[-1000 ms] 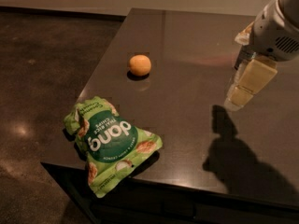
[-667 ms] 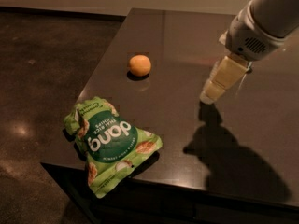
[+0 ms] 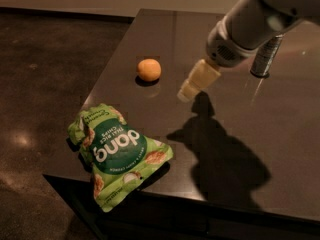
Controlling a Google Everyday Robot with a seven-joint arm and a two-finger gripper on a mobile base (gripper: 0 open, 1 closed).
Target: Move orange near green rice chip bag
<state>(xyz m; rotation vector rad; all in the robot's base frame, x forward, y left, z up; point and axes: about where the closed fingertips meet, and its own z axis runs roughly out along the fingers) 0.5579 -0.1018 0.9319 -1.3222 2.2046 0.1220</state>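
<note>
Gripper (image 3: 187, 90) swung in from frame right, ending near the orange (image 3: 149, 69); it was open. Orange stayed unmoved, apart from the green rice chip bag (image 3: 117, 151).

Gripper (image 3: 187, 90) hangs over the middle of the table (image 3: 280, 149), just right of the orange (image 3: 149, 69) and apart from it, with open tabletop between the two. Another open strip of tabletop runs between orange and bag (image 3: 117, 154). Bag lies flat at the near left corner, overhanging the near edge. Can (image 3: 265, 56) stands upright at back right, behind the arm (image 3: 250, 24), well apart from orange and bag. Right and near-right tabletop is open, only the arm's shadow on it. Table edge drops to floor on the left.
</note>
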